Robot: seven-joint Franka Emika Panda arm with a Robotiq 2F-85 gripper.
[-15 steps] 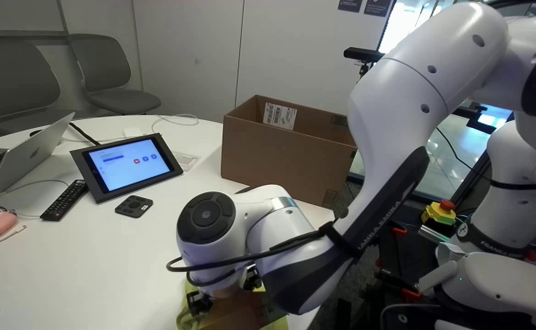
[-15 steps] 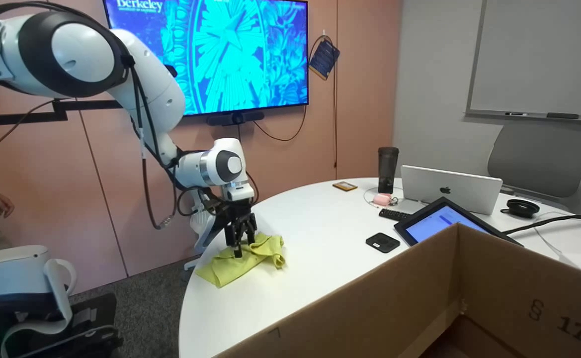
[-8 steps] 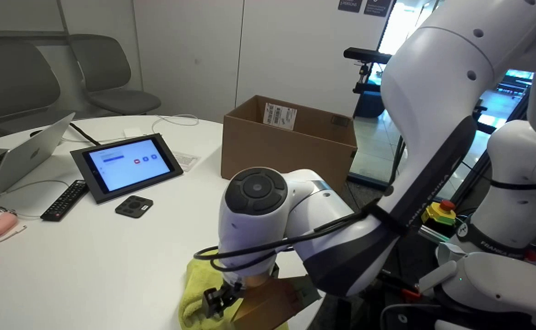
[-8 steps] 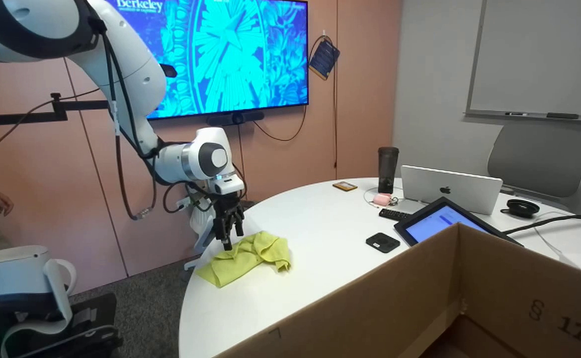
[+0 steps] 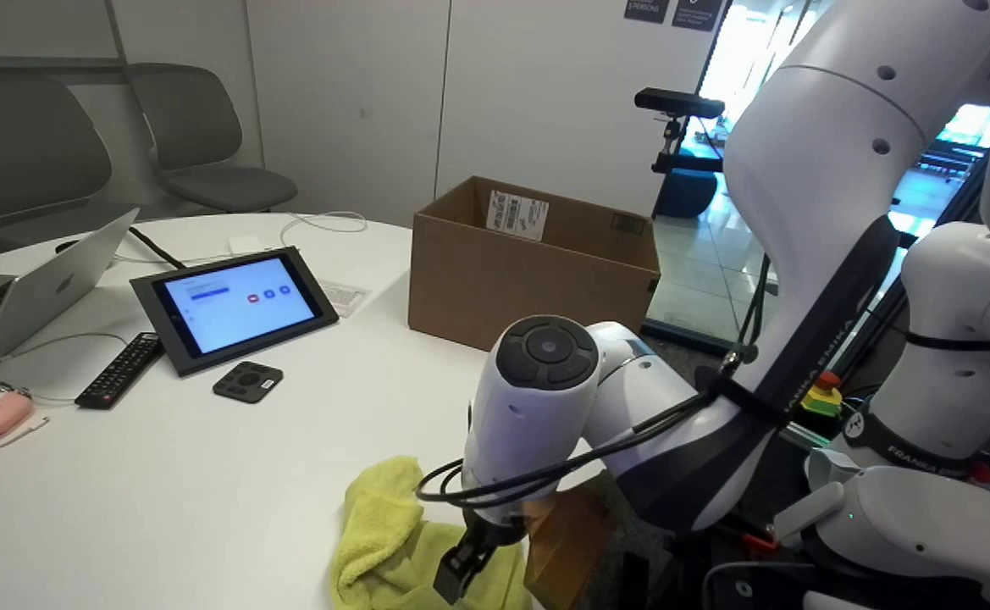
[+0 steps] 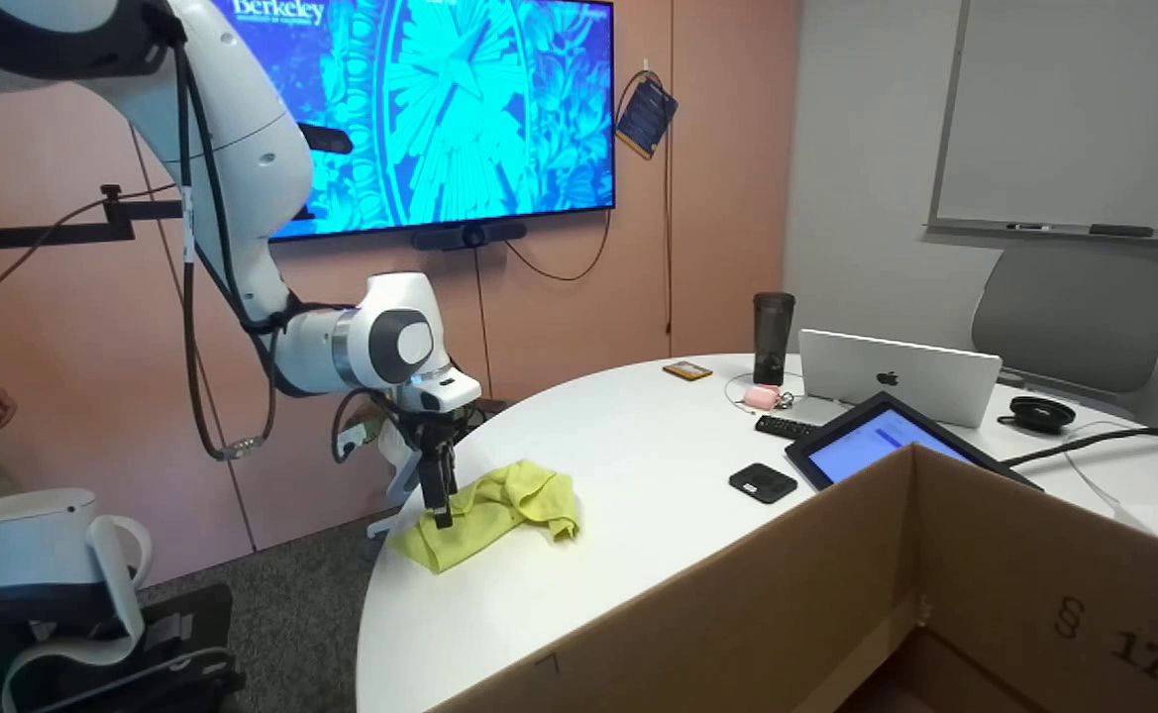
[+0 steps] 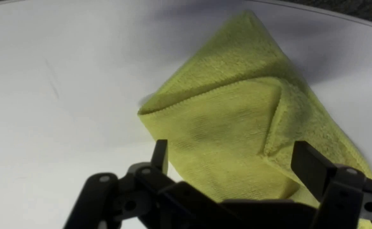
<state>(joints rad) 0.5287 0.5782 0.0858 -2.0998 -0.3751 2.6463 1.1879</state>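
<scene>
White table below, and my gripper is spread over the cloth, pinching nothing; for a clean grip, I'd centre on that fold.

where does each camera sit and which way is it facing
An exterior view: above the table, looking across it to the brown box and chairs; the arm and fingers show.
An exterior view: behind the brown box, looking over it across the table toward the wall screen; arm and fingers show.
Wrist view: on the wrist, looking down at the yellow cloth; the fingers show low, standing apart.
Shared: both exterior views hold the arm, brown box, laptop and yellow cloth.
</scene>
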